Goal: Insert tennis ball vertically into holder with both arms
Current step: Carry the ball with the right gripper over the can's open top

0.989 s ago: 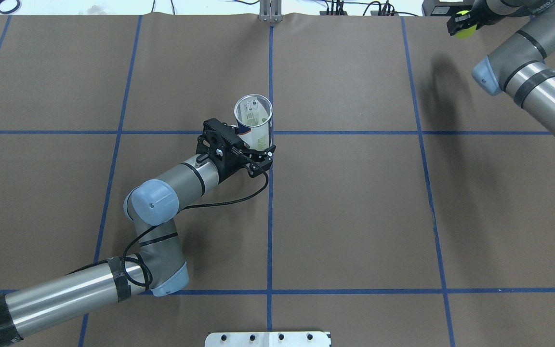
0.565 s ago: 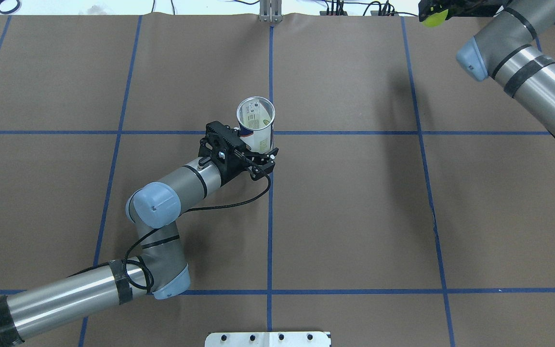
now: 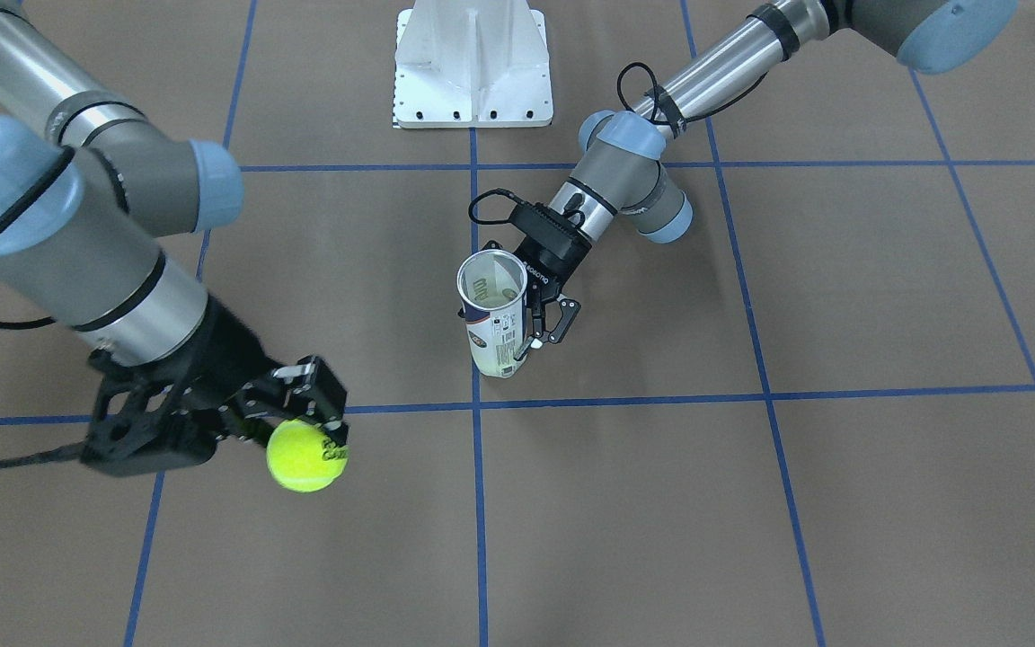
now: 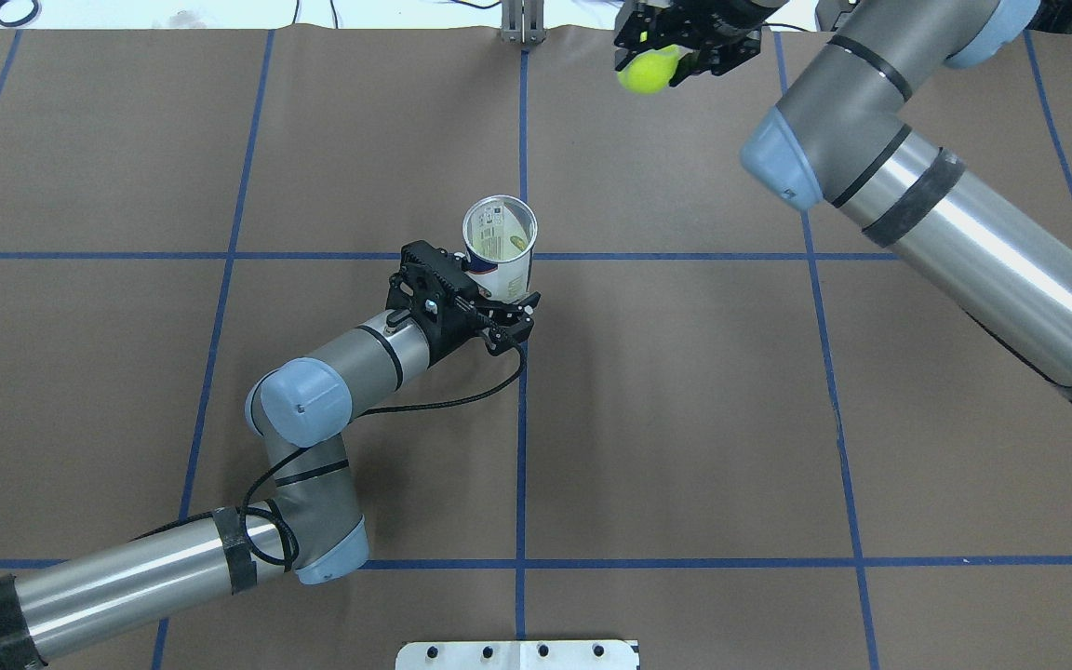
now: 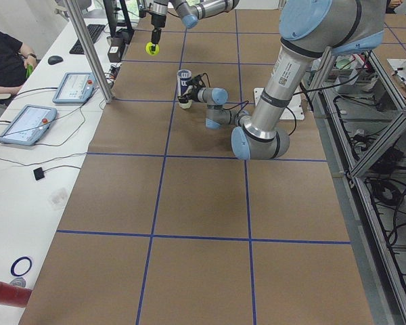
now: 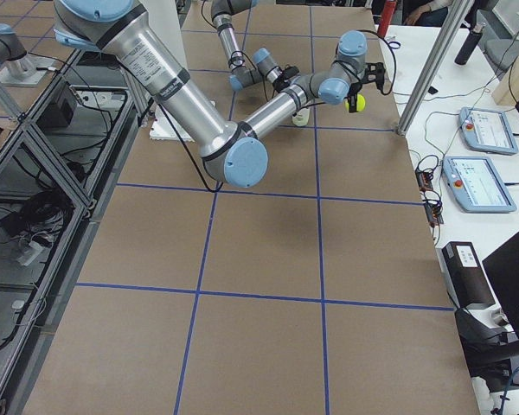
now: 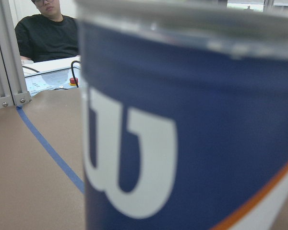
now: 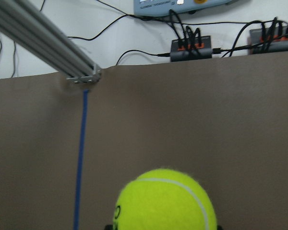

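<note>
The holder (image 4: pixel 499 244), a clear tube with a navy and white label, stands upright near the table's middle with its open mouth up. It also shows in the front view (image 3: pixel 492 316) and fills the left wrist view (image 7: pixel 192 120). My left gripper (image 4: pixel 502 293) is open around the holder's lower part from the side (image 3: pixel 522 328). My right gripper (image 4: pixel 662 54) is shut on a yellow tennis ball (image 4: pixel 646 72) and holds it in the air over the table's far edge, to the right of the holder and apart from it. The ball also shows in the front view (image 3: pixel 306 456) and the right wrist view (image 8: pixel 164 201).
The white metal pedestal base (image 3: pixel 473 63) stands at the robot's side of the table (image 4: pixel 517 654). An aluminium post (image 4: pixel 522 23) rises at the far edge's middle. Operators' tablets (image 5: pixel 20 124) and cables lie beyond that edge. A person (image 7: pixel 45 33) sits there.
My right arm has swung left along the far edge with the tennis ball, towards the centre line. My left gripper and the holder have shifted slightly to the right.
</note>
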You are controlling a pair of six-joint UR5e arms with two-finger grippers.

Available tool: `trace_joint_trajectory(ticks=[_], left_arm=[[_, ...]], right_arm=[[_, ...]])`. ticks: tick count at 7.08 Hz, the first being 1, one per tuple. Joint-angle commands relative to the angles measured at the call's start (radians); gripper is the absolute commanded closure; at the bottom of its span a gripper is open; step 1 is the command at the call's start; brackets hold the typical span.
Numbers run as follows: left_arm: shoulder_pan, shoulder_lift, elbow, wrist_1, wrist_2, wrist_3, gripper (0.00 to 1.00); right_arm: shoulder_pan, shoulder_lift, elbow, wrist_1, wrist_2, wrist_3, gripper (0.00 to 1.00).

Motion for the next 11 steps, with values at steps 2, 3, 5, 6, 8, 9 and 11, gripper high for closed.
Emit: trace_joint_trajectory(ticks=[2, 3, 5, 6, 8, 9, 11], left_arm=[[0.012, 0.001, 0.001, 0.0, 0.001, -0.003, 0.01], [0.015, 0.001, 0.002, 0.0, 0.001, -0.003, 0.01], [0.017, 0.003, 0.002, 0.0, 0.001, -0.001, 0.01], [0.017, 0.003, 0.002, 0.0, 0.001, -0.001, 0.01], [0.017, 0.003, 0.002, 0.0, 0.001, -0.001, 0.01], [0.018, 0.003, 0.002, 0.0, 0.001, -0.001, 0.01], [0.02, 0.003, 0.002, 0.0, 0.001, -0.001, 0.01]], right_arm=[[-0.118, 0.055, 0.132, -0.204, -0.001, 0.054, 1.0], [-0.133, 0.055, 0.159, -0.242, 0.006, 0.054, 1.0], [-0.169, 0.058, 0.196, -0.299, 0.009, 0.057, 1.0], [-0.187, 0.072, 0.189, -0.315, 0.003, 0.057, 1.0], [-0.206, 0.074, 0.187, -0.316, -0.001, 0.058, 1.0], [-0.207, 0.074, 0.187, -0.318, -0.001, 0.058, 1.0], [-0.219, 0.072, 0.186, -0.316, -0.013, 0.077, 0.02]])
